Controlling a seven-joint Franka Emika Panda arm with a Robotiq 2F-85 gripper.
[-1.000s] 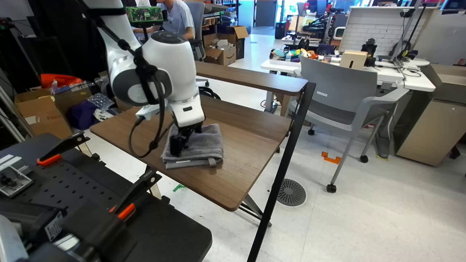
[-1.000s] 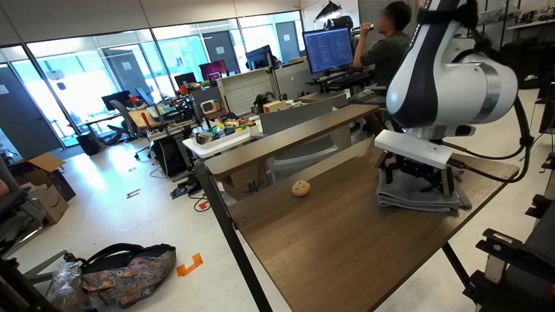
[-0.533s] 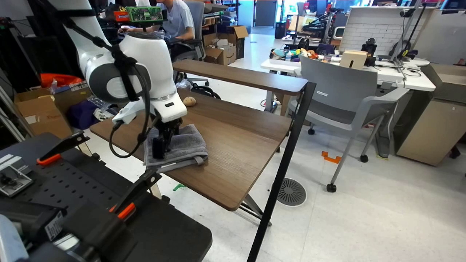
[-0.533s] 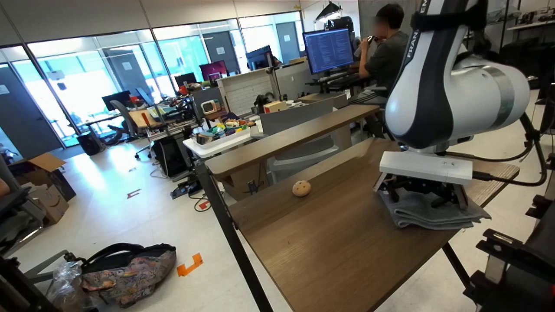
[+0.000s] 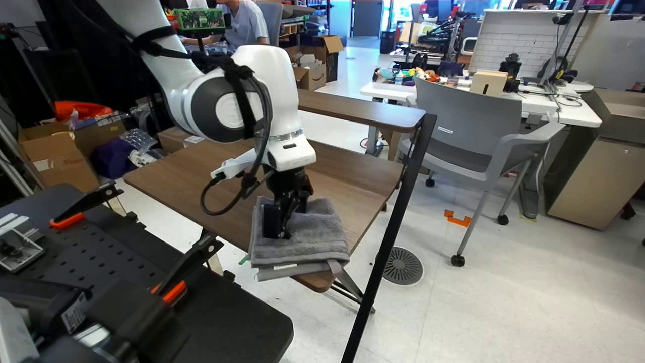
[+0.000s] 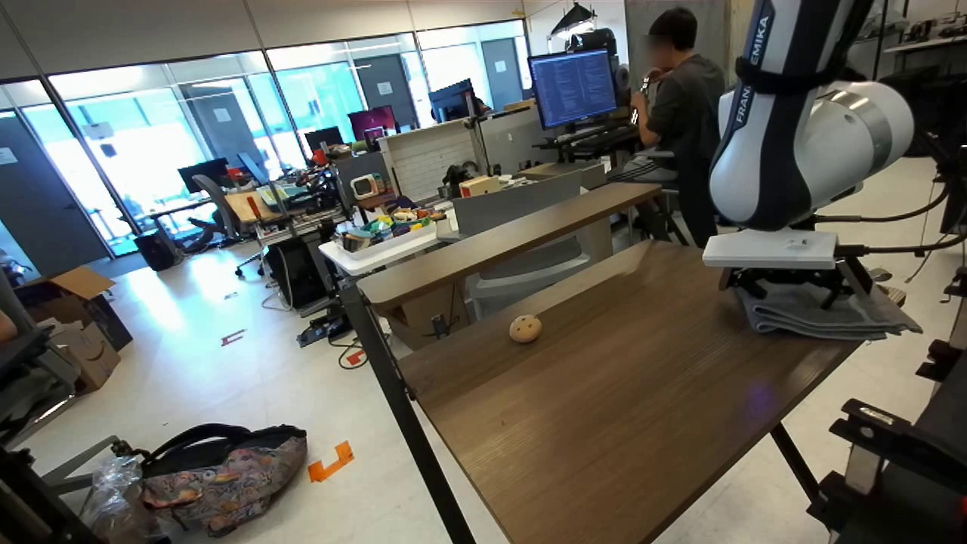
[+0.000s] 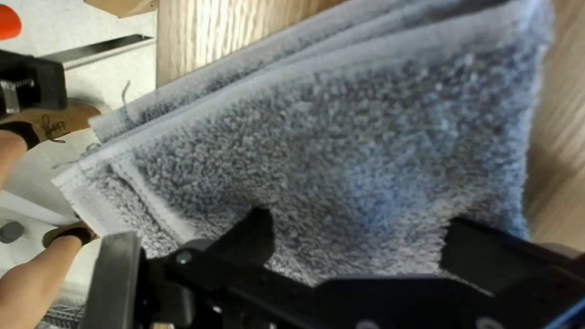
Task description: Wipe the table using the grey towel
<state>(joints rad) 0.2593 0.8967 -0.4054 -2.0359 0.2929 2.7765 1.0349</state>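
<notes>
Rests two fingers (image 7: pixel 477 251) of one Robotiq gripper (image 7: pixel 358 224) on one folded grey towel (image 5: pixel 317 237), with wide-spread jaws and cloth between them. Finds this towel on one dark wood-grain table (image 6: pixel 589 408), near one corner, partly overhanging the edge. Shares the table with one tan spotted lump (image 6: pixel 525 329), well apart. Can count, farther back, one green tissue box (image 5: pixel 199 20) with white tissue (image 5: pixel 198 4) at its top, plus a cardboard box (image 5: pixel 316 75) with pale contents (image 5: pixel 307 59) too small to name. Adds, on the floor (image 6: pixel 196 355), one patterned bag (image 6: pixel 227 483) with hidden contents.
</notes>
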